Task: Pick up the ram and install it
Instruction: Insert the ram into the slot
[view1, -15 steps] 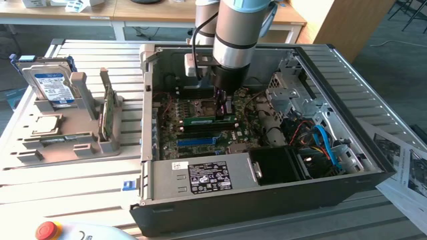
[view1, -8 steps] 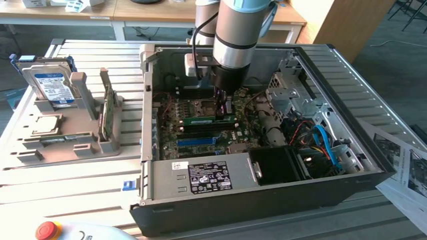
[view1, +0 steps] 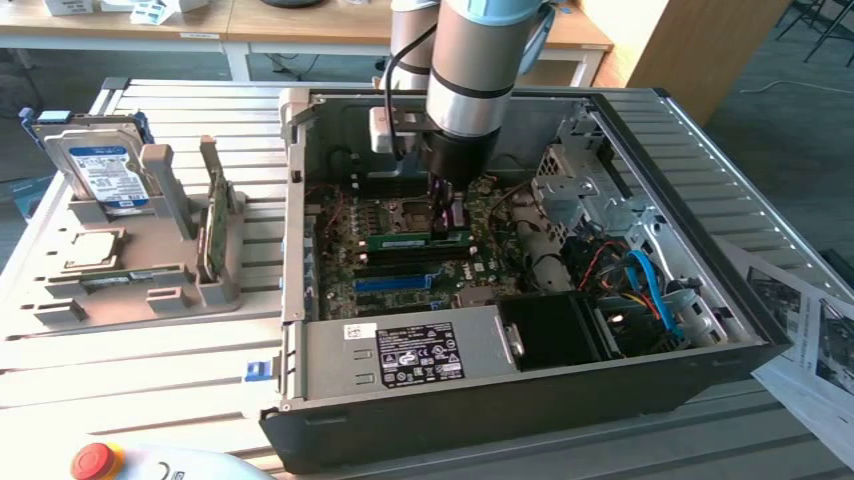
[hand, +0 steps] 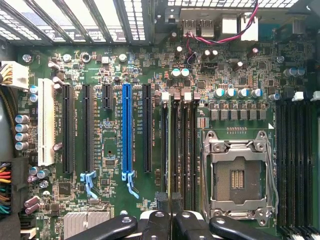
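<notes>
The ram (view1: 416, 240) is a thin green stick held on edge inside the open computer case (view1: 747, 340). My gripper (view1: 447, 222) comes straight down from above and is shut on it near one end. In the wrist view the ram (hand: 172, 150) shows edge-on as a narrow strip running away from my gripper (hand: 171, 220). It lies in line with the black memory slots (hand: 187, 150) beside the CPU socket (hand: 237, 175). Whether it sits in a slot or just above one I cannot tell.
A grey tray (view1: 134, 300) on the exterior view's left holds a hard drive (view1: 100, 165), an upright green card (view1: 211, 235) and a chip (view1: 87, 250). The power supply (view1: 400, 355), drive cage (view1: 581, 180) and blue cables (view1: 654, 290) crowd the case. A red button (view1: 96, 460) sits in front.
</notes>
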